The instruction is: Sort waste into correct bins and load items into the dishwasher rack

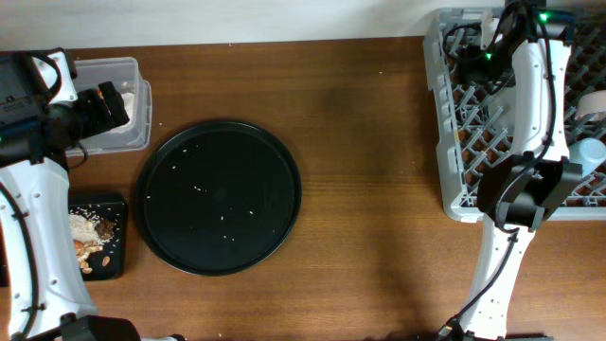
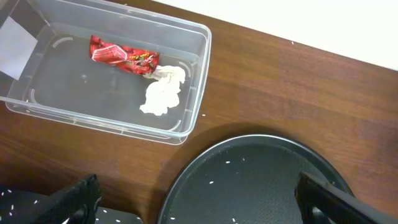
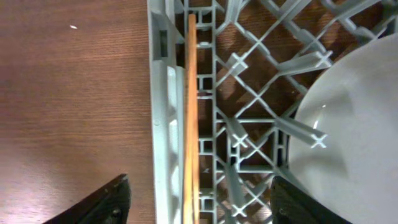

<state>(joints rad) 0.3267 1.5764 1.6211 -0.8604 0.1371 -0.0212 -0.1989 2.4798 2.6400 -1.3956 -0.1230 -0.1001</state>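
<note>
Nearly all of the job looks done: the red wrapper (image 2: 121, 56) and white tissue (image 2: 163, 93) lie in the clear tub (image 2: 200, 68), the food scraps (image 1: 90, 239) sit in the black bin (image 1: 117, 210), and the round black tray (image 1: 220, 170) bears only stray rice grains. In the dishwasher rack (image 3: 163, 93) the plate (image 3: 354, 124) and pale blue cup (image 1: 589, 152) are loaded; the bowl I cannot make out. The chopsticks (image 3: 191, 112) lie inside the rack along its wall, directly under the right gripper (image 3: 200, 190), whose fingers stand apart on either side, gripping nothing. The left gripper (image 2: 198, 193) hangs wide and empty near the tub.
</note>
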